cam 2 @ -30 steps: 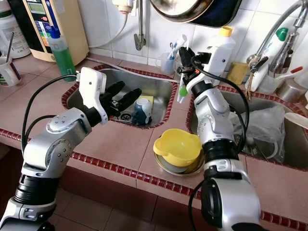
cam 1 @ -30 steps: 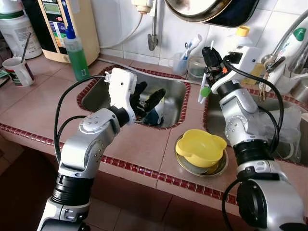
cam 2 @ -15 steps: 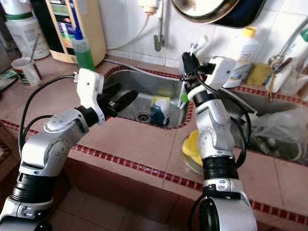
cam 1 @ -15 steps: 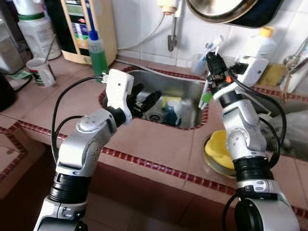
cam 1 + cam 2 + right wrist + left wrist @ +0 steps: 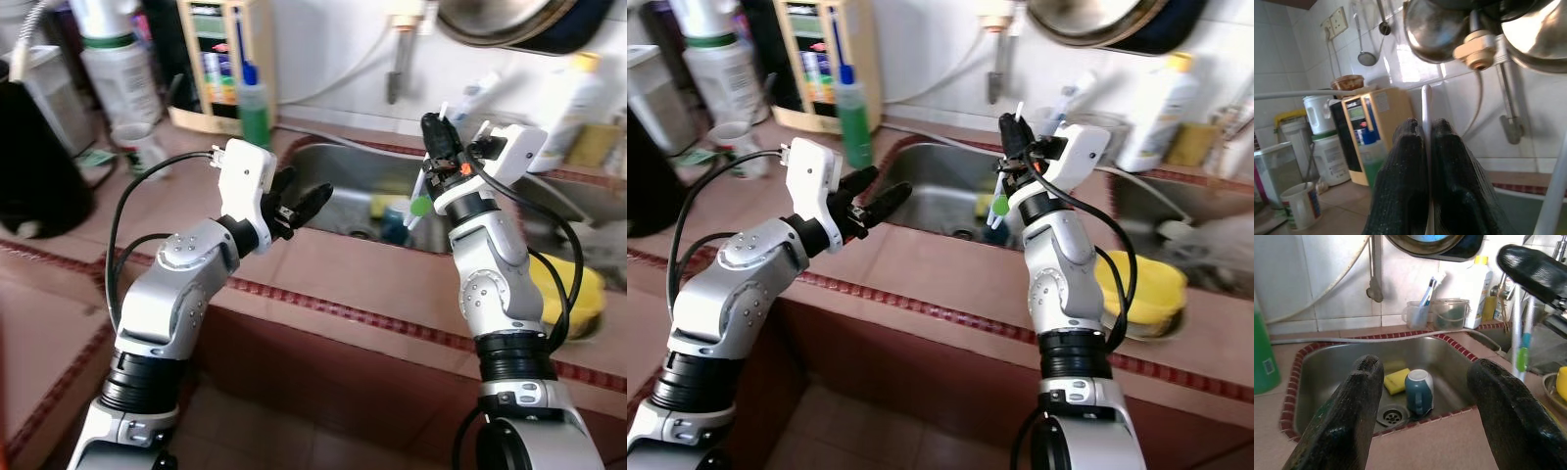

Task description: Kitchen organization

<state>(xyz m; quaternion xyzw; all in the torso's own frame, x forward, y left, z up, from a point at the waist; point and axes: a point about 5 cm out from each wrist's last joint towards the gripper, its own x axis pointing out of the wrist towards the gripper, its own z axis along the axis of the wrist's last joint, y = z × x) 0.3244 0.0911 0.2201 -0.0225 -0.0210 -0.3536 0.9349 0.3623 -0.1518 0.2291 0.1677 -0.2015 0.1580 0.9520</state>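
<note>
Right gripper (image 5: 434, 132), jaws pinching a thin white-and-green toothbrush (image 5: 419, 192), is held above the steel sink (image 5: 1342, 377). Left gripper (image 5: 297, 199) hovers at the sink's near-left edge, jaws spread. A blue mug (image 5: 1419, 390) lies inside the sink.

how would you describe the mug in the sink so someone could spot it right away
Look at the steel sink set into the tiled counter, ringed by dark red tiles. Down in the basin, beside the drain, stands a blue mug turned upside down, its pale base facing up. A flat yellow sponge lies right beside it; the mug is the only blue, upright, rounded thing there.
</note>
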